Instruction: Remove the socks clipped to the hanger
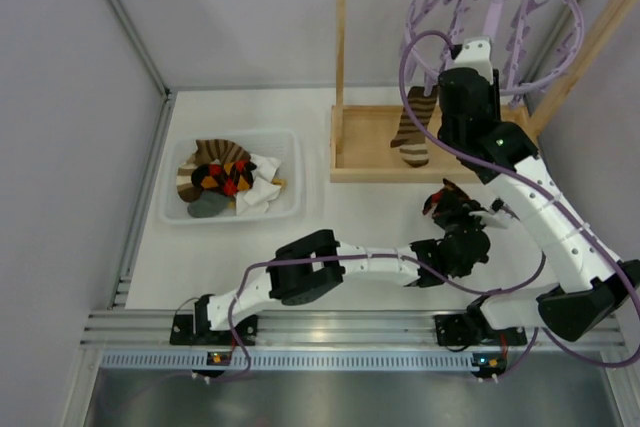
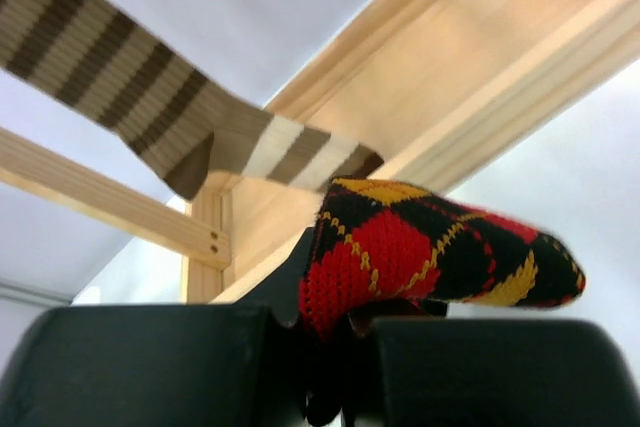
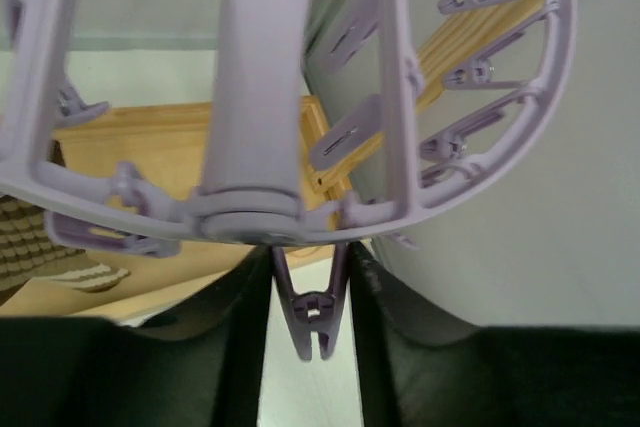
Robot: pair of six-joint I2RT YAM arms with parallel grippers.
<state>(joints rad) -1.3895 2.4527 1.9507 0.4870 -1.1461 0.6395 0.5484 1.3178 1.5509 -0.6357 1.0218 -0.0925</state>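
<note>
Left fingers pinch a diamond sock; right fingers flank a hanger peg, contact unclear; bin holds socks.

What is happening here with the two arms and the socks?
Two robot arms are taking socks off a lavender hanger. The left arm's fingers are shut on a red-and-black diamond sock. The right arm's fingers sit on either side of a clip peg of the hanger; whether they press it is unclear. One striped sock hangs from it. Several socks lie in the clear bin.
</note>
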